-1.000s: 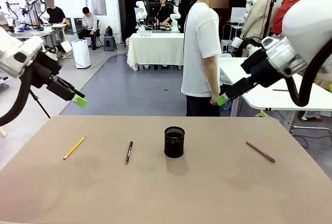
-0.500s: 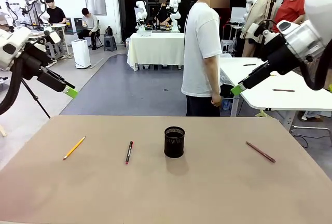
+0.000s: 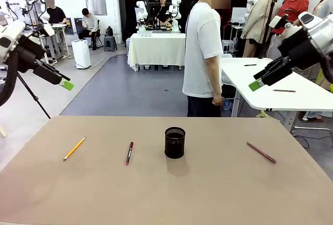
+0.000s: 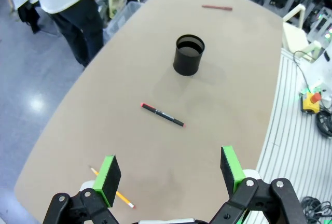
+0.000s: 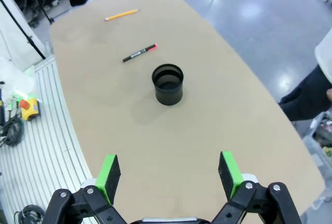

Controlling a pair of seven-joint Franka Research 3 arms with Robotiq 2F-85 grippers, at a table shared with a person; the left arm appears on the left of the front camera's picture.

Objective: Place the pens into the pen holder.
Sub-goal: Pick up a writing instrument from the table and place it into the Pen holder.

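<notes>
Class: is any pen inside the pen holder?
No: the black pen, yellow pencil and brownish-red pencil lie on the table, outside the pen holder.

A robotics lab: far beyond the left gripper (image 3: 66, 85) are a cloth-draped table (image 3: 156, 48) and seated people (image 3: 89, 24), and off to its side an emergency-stop box (image 4: 311, 101) and floor cables (image 4: 324, 123).

Bright, even indoor light; soft shadow by pen holder (image 3: 175, 142); glare on floor (image 4: 35, 102); wrist views fisheye-bent at edges.
</notes>
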